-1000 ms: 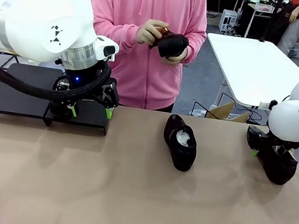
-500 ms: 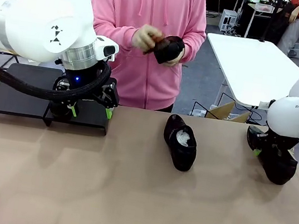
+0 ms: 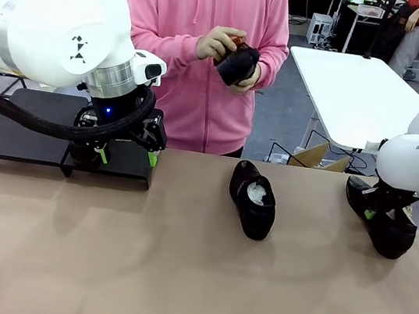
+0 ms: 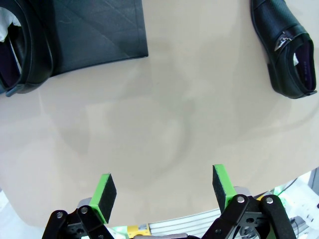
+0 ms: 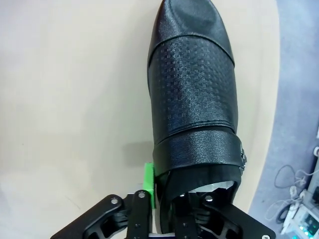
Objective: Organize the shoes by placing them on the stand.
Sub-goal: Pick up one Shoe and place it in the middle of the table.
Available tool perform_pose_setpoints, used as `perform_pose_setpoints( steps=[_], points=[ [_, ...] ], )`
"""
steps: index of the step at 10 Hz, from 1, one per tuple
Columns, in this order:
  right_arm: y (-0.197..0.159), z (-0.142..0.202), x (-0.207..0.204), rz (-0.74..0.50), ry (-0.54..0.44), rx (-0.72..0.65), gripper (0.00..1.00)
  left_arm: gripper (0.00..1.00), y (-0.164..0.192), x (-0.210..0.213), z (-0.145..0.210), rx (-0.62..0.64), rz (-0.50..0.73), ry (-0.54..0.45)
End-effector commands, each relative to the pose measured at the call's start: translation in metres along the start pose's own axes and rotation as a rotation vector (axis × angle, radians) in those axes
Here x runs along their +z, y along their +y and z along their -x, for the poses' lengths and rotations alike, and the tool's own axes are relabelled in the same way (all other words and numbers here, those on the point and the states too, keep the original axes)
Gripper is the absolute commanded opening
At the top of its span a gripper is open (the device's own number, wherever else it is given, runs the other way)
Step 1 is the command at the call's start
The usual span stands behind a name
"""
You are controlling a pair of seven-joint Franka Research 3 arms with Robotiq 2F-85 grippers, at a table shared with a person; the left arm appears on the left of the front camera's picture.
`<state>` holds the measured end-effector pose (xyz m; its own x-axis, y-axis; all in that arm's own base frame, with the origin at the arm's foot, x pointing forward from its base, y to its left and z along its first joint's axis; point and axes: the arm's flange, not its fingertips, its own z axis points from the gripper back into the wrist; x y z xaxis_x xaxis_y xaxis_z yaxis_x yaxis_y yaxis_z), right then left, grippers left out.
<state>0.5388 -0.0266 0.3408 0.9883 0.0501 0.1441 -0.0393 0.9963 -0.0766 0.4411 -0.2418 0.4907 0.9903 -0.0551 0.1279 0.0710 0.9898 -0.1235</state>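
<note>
Shoes are scattered: one shoe (image 4: pixel 25 45) looks to sit on the stand (image 3: pixel 19 136) at the far left. The middle shoe (image 3: pixel 253 199) lies on the bare worktop (image 3: pixel 175 278) with its toe away from me, and the right shoe (image 3: pixel 388 231) lies near the worktop's right edge. A fourth shoe (image 3: pixel 238 62) is up in the person's hands (image 3: pixel 217 44), well clear of the worktop. My right fingers (image 3: pixel 371 213) have hold of the right shoe at its heel end. In the right wrist view one green pad (image 5: pixel 148 184) presses the outside of the side wall while the other finger goes down inside the opening by the paper stuffing (image 5: pixel 219 188), so they are drawn in narrow on that thin wall. I judge that a sensible grip, since the shoe's body is too broad to straddle and the wall near the heel is stiff. The toe points away and may sag once lifted, so I would watch for swinging. My left fingers (image 3: pixel 127 157) hang spread wide with nothing between them, near the stand's front, which leaves them handy for the middle shoe. Three shoes have yet to reach the stand, and the right one has the whole worktop to cross.
</note>
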Motion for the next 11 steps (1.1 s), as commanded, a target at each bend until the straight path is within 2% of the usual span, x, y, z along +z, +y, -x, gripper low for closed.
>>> perform_pose_setpoints(
  steps=[1,6,8,11],
  points=[
    [-0.006,-0.011,0.004,0.018,0.009,0.000,0.00,1.00,0.001,0.001,0.000,0.001,0.003,0.000],
    [-0.001,-0.010,0.024,0.036,0.039,-0.092,0.00,1.00,0.001,0.001,0.000,0.001,0.003,0.000],
    [0.011,0.007,0.078,0.040,-0.022,-0.145,0.00,1.00,0.001,0.001,0.000,0.001,0.003,0.000],
    [0.054,0.072,0.160,0.072,-0.057,-0.167,0.00,1.00,0.001,0.001,0.000,0.001,0.003,0.000]
  ],
)
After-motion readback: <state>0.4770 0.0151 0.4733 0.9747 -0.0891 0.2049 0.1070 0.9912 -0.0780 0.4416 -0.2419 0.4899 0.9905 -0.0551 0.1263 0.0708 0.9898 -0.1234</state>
